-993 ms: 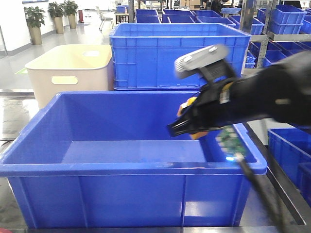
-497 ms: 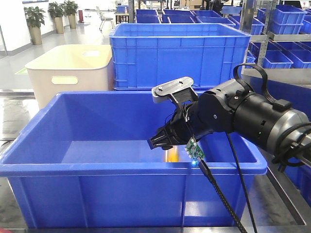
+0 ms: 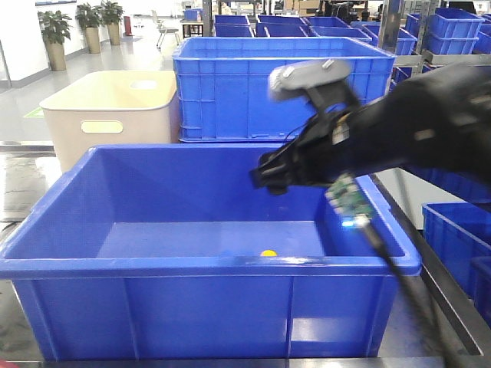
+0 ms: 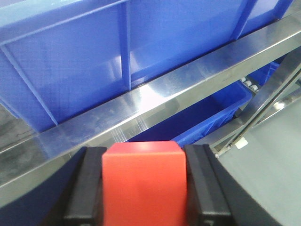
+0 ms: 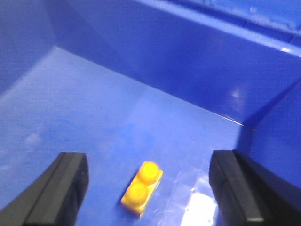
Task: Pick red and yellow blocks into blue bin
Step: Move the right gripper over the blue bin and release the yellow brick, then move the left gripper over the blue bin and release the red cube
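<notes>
The blue bin [image 3: 46, 264] fills the front view. The yellow brick [image 5: 142, 187] lies on its floor, studs up; only its top shows over the near rim in the front view [image 3: 268, 253]. My right gripper [image 3: 270, 178] hangs open above the bin's right half, and in the right wrist view [image 5: 149, 188] its wide-apart jaws frame the brick without touching it. My left gripper [image 4: 145, 188] is shut on the red cube [image 4: 143, 181], held below and outside a blue crate wall [image 4: 70, 61]. The left gripper does not show in the front view.
A cream tub [image 3: 107, 103] and a taller blue crate [image 3: 280, 88] stand behind the bin. A steel rail [image 4: 155, 101] runs under the crate in the left wrist view. More blue crates [image 3: 456, 230] sit on shelves at the right.
My right gripper has let go of the yellow brick, which now lies on the bin floor. The right arm has risen and drawn back slightly to the right.
</notes>
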